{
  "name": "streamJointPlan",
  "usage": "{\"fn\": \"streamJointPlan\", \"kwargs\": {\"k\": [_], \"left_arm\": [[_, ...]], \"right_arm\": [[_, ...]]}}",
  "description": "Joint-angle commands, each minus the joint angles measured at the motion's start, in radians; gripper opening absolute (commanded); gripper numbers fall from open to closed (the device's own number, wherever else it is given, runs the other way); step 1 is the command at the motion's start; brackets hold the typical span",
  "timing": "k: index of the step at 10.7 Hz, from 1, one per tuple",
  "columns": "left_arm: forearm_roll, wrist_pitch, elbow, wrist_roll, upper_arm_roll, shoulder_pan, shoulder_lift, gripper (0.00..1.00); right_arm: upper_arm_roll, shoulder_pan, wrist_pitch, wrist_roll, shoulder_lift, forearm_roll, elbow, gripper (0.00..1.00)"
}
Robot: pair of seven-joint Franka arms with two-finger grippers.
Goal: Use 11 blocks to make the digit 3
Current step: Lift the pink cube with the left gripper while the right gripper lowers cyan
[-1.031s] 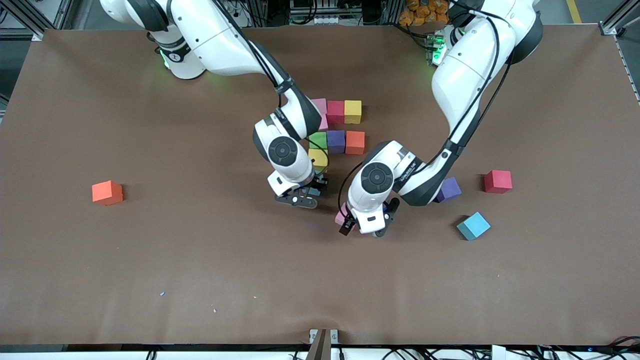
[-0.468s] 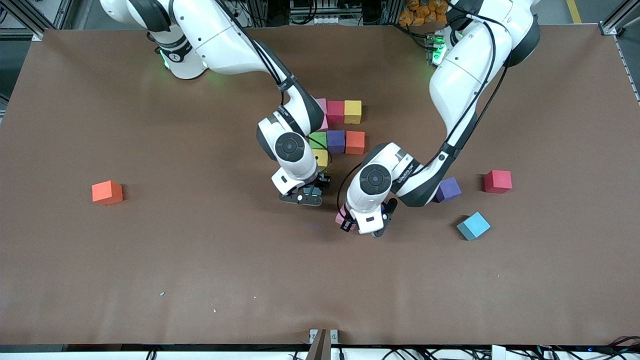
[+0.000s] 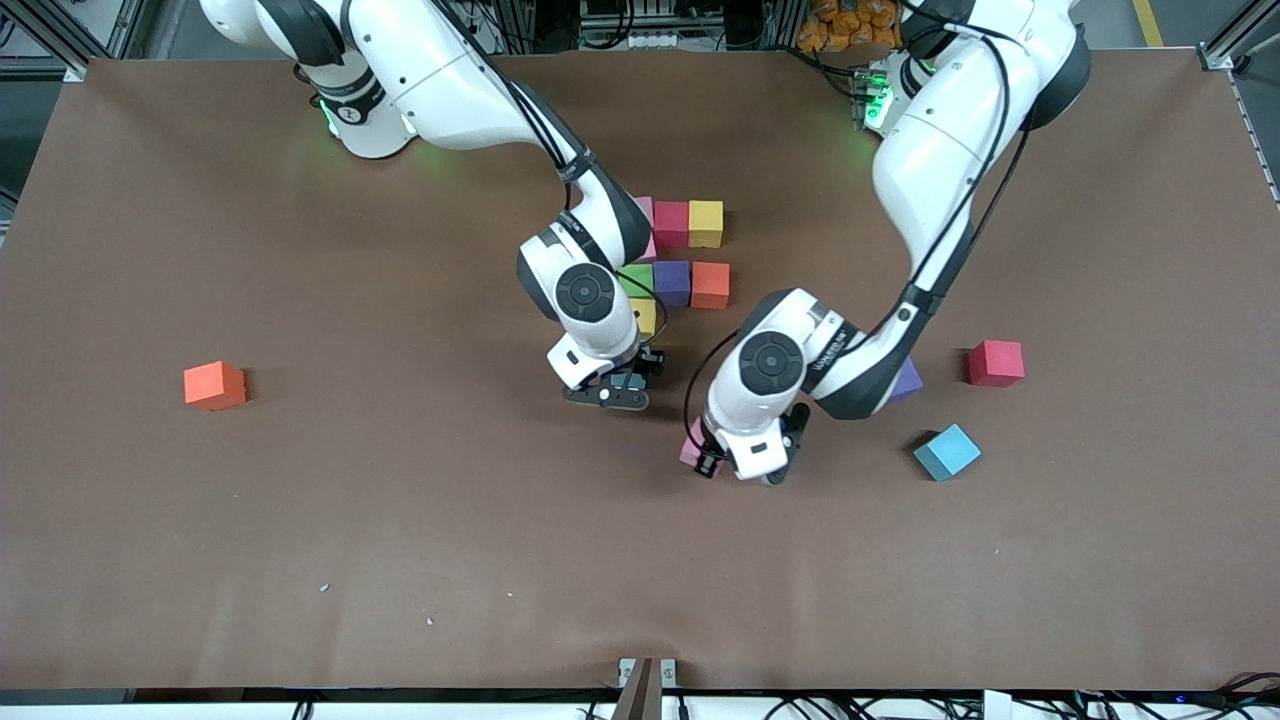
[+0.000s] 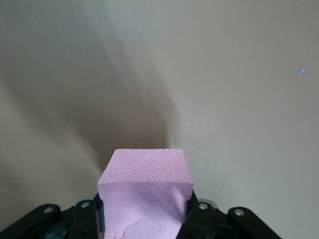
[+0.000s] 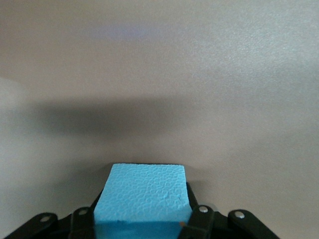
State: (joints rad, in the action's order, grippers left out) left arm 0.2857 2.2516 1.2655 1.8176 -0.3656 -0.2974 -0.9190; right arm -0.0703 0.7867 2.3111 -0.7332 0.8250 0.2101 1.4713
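- The brown desk (image 3: 300,520) is the biggest thing; all the cubes sit on it or hang just above it.
- The part-built digit 3 (image 3: 680,262) sits in the middle; I can see a pink, a red (image 3: 671,222) and a yellow cube (image 3: 705,222) in one row, then another pink, then green, purple (image 3: 672,282) and orange (image 3: 710,284), then one more yellow (image 3: 645,316); the right arm hides some of it, so eight cubes look placed.
- The right pincer (image 3: 618,388) is clamped on a light blue cube (image 5: 142,196), just beside the figure's nearer edge.
- The left pincer (image 3: 742,455) is clamped on a pink cube (image 4: 145,194), near the figure.
- Loose cubes wait well apart: an orange cube (image 3: 214,385), a red cube (image 3: 996,362), a blue cube (image 3: 946,451) and a purple cube (image 3: 908,378).
- I think more than half is done; the figure still needs three cubes.
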Motion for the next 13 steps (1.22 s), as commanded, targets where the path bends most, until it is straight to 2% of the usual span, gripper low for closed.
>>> {"fn": "streamJointPlan", "kwargs": {"k": [1,3,7,13], "left_arm": [[-0.028,-0.023,0.012,0.005,-0.012,0.038,0.034,0.00],[-0.045,-0.026,0.012,-0.003,-0.012,0.053,0.048,0.00],[-0.073,-0.119,0.021,-0.029,-0.009,0.080,0.109,0.00],[-0.074,-0.151,0.023,-0.027,-0.021,0.078,0.141,0.00]], "right_arm": [[0.010,0.003,-0.004,-0.005,0.104,-0.029,-0.081,0.00],[0.010,0.005,-0.012,0.006,0.121,-0.070,-0.094,0.00],[0.012,0.008,-0.036,0.006,0.121,-0.090,-0.095,0.00],[0.030,0.016,-0.059,0.003,0.117,-0.118,-0.094,0.00]]}}
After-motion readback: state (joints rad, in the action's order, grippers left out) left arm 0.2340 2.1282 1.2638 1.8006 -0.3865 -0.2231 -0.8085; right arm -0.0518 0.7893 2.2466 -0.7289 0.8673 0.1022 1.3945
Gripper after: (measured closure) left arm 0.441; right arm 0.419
